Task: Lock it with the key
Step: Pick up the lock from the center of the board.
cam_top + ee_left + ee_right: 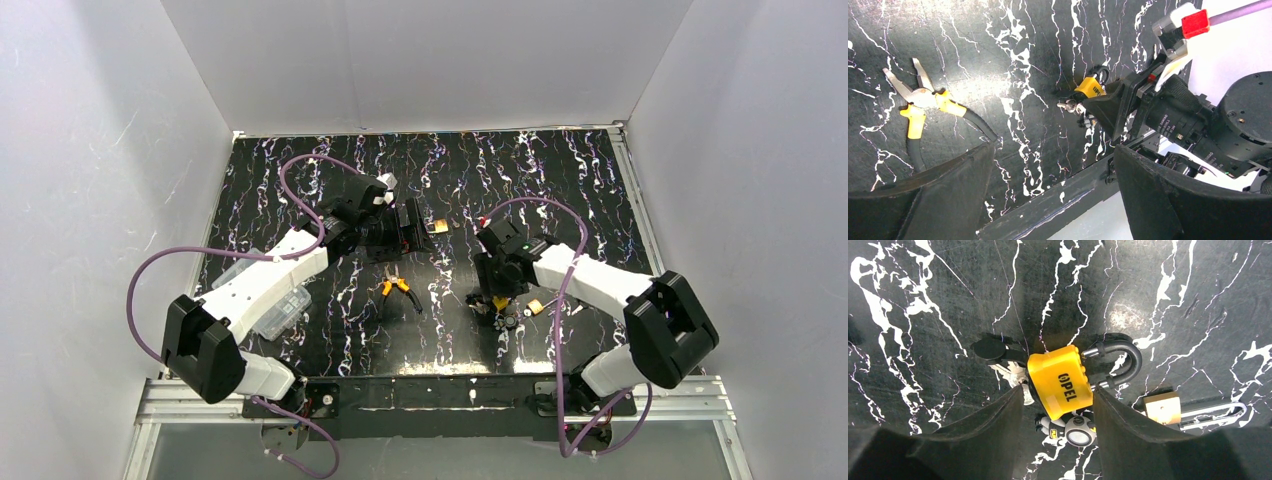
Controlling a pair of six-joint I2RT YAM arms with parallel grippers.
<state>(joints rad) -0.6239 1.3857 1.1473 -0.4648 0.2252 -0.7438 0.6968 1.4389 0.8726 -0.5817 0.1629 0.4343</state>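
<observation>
A yellow padlock point(1060, 380) marked OPEL lies on the black marbled table with its dark shackle point(1122, 360) pointing right. A black-headed key point(990, 349) and a bunch of silver keys point(1013, 374) sit at its left end, with a small figure keychain point(1073, 430) below. My right gripper point(1058, 390) is closing around the padlock's body. In the top view it point(497, 288) stands over the padlock point(500, 302). My left gripper point(1063, 200) is open and empty above the table, to the left at the back point(405, 243).
A brass padlock point(1162, 409) with a long shackle lies just right of the yellow one. Yellow-handled pliers point(398, 288) lie between the arms. Another small brass lock point(438, 227) lies by the left gripper. A clear plastic box point(275, 305) sits under the left arm.
</observation>
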